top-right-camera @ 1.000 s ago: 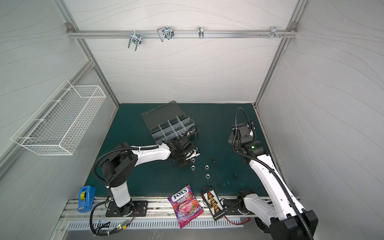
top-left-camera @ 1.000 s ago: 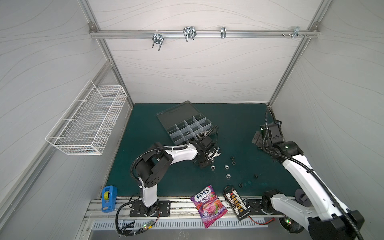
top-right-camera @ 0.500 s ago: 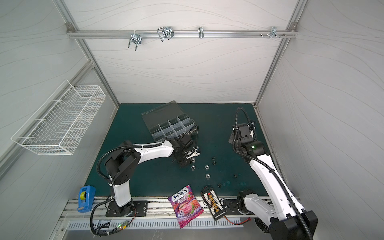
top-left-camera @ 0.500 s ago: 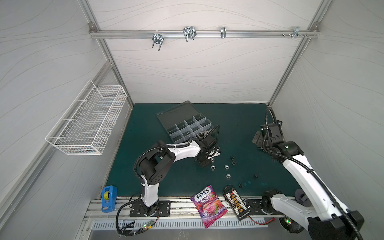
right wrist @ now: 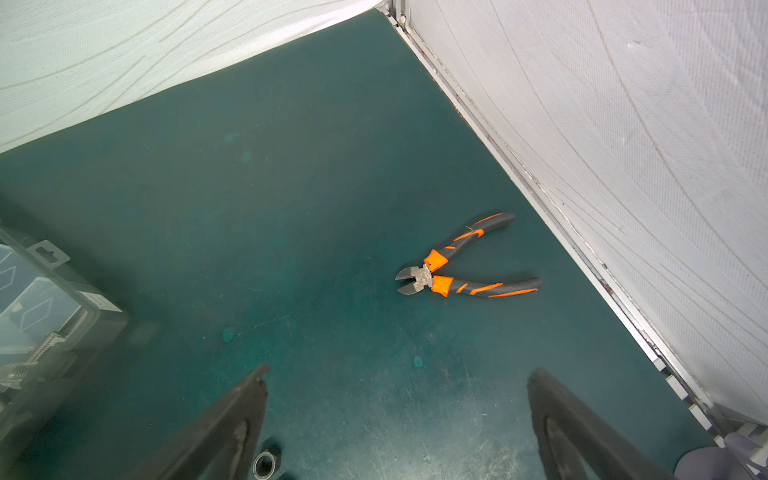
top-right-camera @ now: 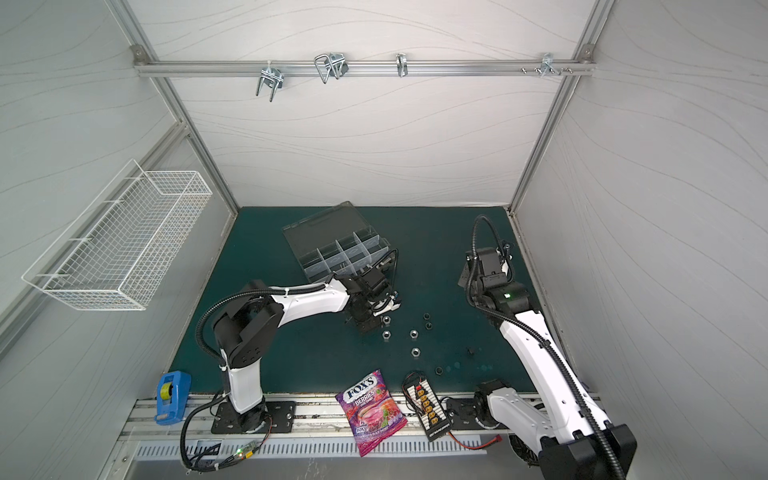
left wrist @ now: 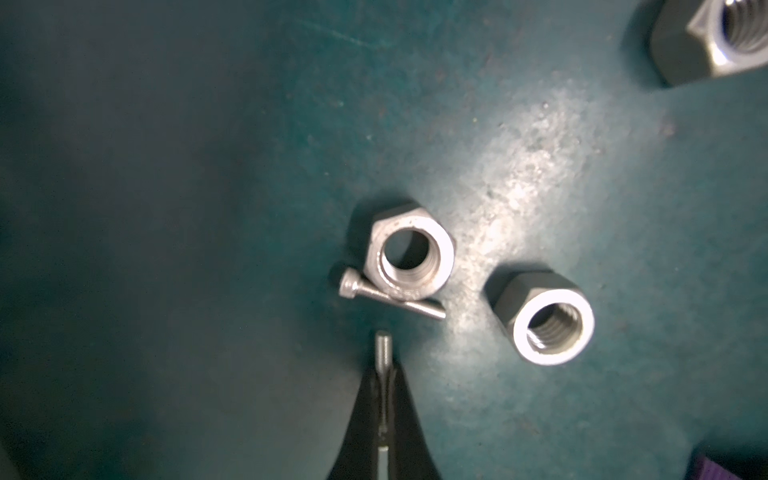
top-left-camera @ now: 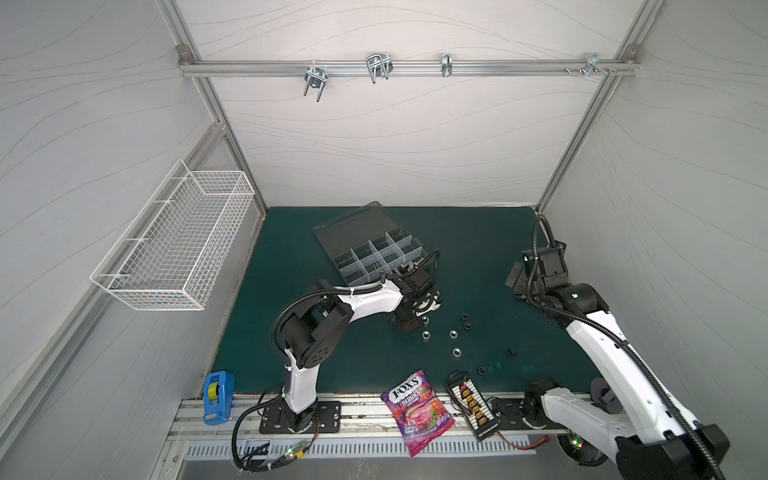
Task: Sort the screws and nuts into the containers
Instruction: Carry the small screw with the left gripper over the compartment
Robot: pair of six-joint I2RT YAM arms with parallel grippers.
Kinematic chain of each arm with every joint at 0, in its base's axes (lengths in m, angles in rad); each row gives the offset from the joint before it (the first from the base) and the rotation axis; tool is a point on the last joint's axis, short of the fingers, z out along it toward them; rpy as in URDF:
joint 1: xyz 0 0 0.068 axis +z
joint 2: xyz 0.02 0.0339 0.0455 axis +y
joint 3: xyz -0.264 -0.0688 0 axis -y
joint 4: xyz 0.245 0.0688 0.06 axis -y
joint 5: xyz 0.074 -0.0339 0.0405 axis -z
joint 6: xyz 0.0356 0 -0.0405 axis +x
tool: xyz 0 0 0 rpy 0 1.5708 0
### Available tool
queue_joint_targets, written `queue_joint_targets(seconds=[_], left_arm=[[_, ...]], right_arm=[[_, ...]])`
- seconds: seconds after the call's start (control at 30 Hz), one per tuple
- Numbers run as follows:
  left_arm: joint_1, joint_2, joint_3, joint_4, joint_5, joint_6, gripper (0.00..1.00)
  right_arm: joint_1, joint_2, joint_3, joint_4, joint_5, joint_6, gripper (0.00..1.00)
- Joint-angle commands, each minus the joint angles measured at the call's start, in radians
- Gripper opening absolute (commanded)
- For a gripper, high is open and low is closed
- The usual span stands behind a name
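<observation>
Pinching a tiny screw in our left gripper (right gripper gapes empty); it's so thin it might slip on lifting.

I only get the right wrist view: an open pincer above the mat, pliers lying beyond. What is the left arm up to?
Observer: The left pincer is shut on a thin screw, its tip poking out.
Operator: What lies near it?
Observer: A second screw rests against a silver nut on the mat.
Operator: Anything off the mat?
Observer: A candy bag lies across the front rail.
</observation>
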Motion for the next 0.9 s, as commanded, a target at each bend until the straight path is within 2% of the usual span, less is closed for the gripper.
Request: queue_joint_targets(seconds=[0.0,0.2,0.4,0.63,0.87], left_arm=[[-0.004,-0.021,0.025,-0.039,-0.055,-0.014,0.0],[0.038,-0.103,0.076,-0.005,-0.125,-0.101,0.0],[0.161,-0.169,0.124,0.046,-0.178,-0.239,0.0],[0.324,-0.112,0.239,0.034,-0.21,-0.323,0.0],[0.415,-0.032,0.31,0.047,-0.197,-0.339,0.0]], right_arm=[[-0.006,-0.016,-0.002,-0.01,0.003,0.001,0.99],[-0.006,-0.019,-0.003,-0.01,-0.006,0.001,0.99],[-0.006,-0.026,-0.007,-0.011,-0.009,0.002,0.99],[-0.006,-0.018,-0.003,-0.004,-0.033,0.006,0.99],[-0.007,-0.02,0.002,-0.009,-0.038,0.005,0.99]])
